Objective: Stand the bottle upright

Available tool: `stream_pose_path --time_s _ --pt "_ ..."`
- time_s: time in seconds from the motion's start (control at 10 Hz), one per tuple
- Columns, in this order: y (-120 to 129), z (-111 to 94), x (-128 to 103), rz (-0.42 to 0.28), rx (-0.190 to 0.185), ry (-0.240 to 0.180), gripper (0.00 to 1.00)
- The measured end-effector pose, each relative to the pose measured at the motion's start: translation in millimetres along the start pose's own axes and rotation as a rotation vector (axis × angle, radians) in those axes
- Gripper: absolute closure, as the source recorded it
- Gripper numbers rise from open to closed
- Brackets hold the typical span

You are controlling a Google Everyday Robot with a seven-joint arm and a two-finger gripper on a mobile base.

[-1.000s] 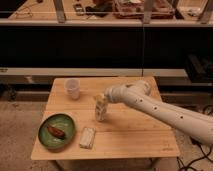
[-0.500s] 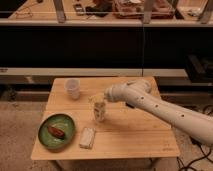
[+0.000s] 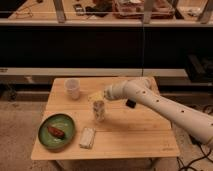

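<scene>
The small clear bottle (image 3: 99, 110) stands upright near the middle of the wooden table (image 3: 140, 135), its top just under my gripper. My gripper (image 3: 97, 96) is at the end of the white arm (image 3: 150, 100), which reaches in from the right. It sits directly above the bottle's cap, close to it or touching it; I cannot tell which.
A white cup (image 3: 72, 88) stands at the back left. A green plate (image 3: 47, 139) with a red-brown item (image 3: 56, 132) is at the front left. A flat pale packet (image 3: 87, 138) lies in front of the bottle. A black object (image 3: 131, 104) sits just under the arm near the wrist.
The gripper has barely moved and is still near the bottle's top. The bottle stays upright in about the same spot.
</scene>
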Motion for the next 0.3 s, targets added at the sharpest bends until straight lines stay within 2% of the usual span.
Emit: stream_pose_path --time_s 0.3 --pt "-0.3 0.3 0.1 -0.001 0.000 0.000 0.20"
